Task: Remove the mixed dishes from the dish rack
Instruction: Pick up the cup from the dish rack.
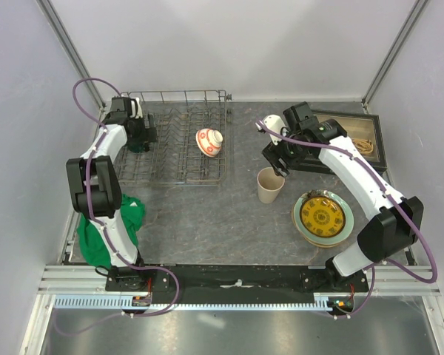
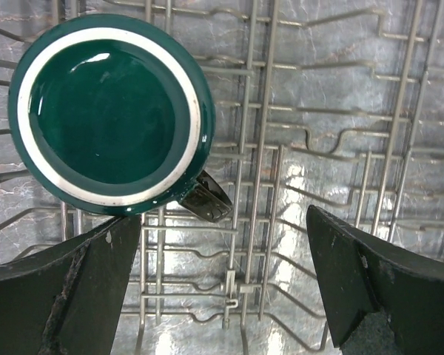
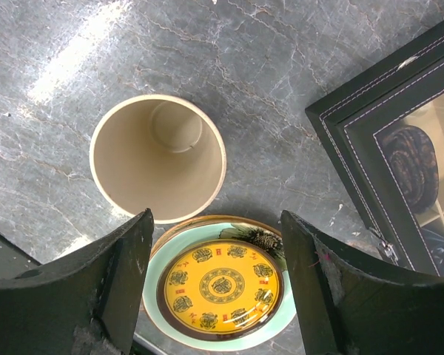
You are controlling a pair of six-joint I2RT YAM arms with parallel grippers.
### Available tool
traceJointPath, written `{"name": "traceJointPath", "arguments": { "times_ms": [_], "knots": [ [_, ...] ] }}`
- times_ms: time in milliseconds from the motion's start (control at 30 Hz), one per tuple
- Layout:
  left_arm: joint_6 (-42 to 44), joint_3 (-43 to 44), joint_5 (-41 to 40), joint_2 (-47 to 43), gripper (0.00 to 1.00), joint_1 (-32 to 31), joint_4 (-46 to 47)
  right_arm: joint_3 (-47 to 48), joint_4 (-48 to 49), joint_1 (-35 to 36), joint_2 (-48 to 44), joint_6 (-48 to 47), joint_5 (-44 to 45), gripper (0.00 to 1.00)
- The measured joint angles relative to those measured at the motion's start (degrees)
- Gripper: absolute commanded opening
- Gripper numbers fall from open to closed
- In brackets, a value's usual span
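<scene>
- The left tool [image 2: 222, 244] hangs over the dish rack [image 2: 318, 133] with its fingers spread wide and nothing between them; the step in hand, as I judge it, is picking out the green mug [image 2: 111, 111].
- The mug stands upside down at the rack's left end, mouth down. In the left wrist view it sits off to one side, above the left finger rather than in the gap, so I would slide the tool across until the base is centred before I descend.
- Its handle [image 2: 206, 201] points toward the gap. I would rather pinch the body, one finger on each side, away from the handle (the glaze looks slick, so a firm squeeze seems wise).
- The lift should go straight up, since the upright wires stand close by and a tilted mug could catch on them.
- The red-and-white bowl [image 1: 209, 142] lies tipped at the rack's right side, well apart from the mug.
- The right tool [image 3: 216, 244] is released and empty, hovering above the beige cup [image 3: 159, 155], which stands on the surface [image 3: 281, 89] just beside the yellow dish [image 3: 220, 285] stacked on a pale green plate [image 3: 152, 292].
- I would set the mug down clear of those.
</scene>
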Motion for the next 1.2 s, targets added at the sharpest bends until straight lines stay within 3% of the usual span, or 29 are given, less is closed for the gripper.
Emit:
{"name": "traceJointPath", "arguments": {
  "times_ms": [1000,1200],
  "knots": [
    [-13.7,0.0,-13.7,3.1,0.99,-1.6,1.8,-4.7,3.6,0.0,-0.4,-0.2,-0.5,0.77],
    [-14.0,0.0,-16.4,3.1,0.92,-2.0,1.8,-5.9,4.2,0.0,-0.4,-0.3,-0.5,0.77]
  ]
}}
